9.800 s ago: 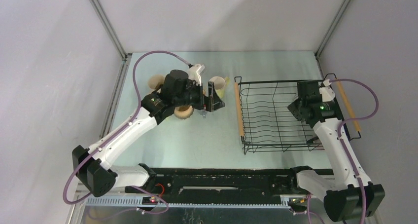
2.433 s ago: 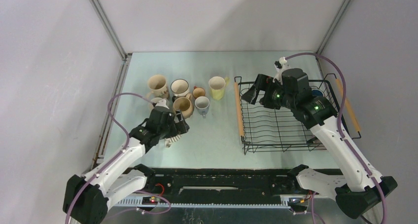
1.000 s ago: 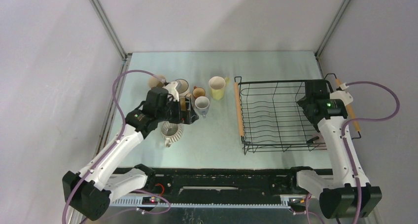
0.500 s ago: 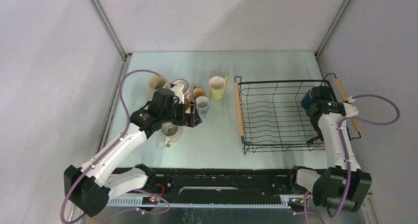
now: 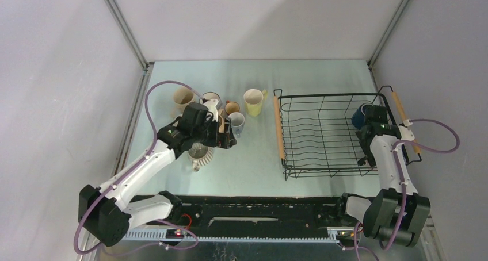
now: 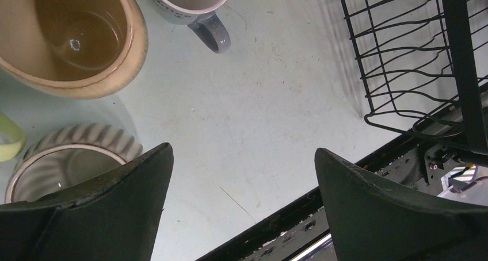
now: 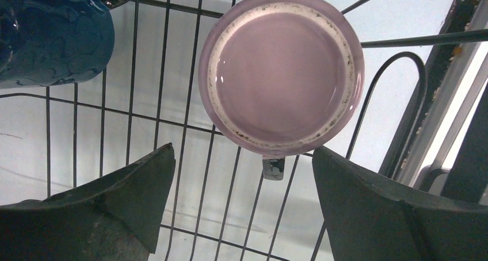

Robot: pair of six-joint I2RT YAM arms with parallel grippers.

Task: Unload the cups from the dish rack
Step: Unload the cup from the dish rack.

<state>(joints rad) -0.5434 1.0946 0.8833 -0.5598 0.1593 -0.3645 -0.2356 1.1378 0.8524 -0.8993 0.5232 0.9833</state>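
A green table (image 5: 253, 163) lay between grey walls (image 5: 259, 19). From above we saw the dish rack (image 5: 322, 131) on the right, cups (image 5: 251, 102) grouped left, the right arm (image 5: 391, 157) hiding much of the dark blue cup (image 5: 359, 115). The left wrist showed the left gripper (image 6: 241, 157) gaping empty, a finger (image 6: 86, 215) cutting off the ribbed cup (image 6: 75, 157). The right wrist showed the right gripper (image 7: 241, 154) spread, holding nothing, over the racked mauve cup (image 7: 281, 71).

Room above mauve cup (image 7: 281, 71); blue mug (image 7: 52, 34) just beside, dish rack (image 5: 279, 129) wires around.
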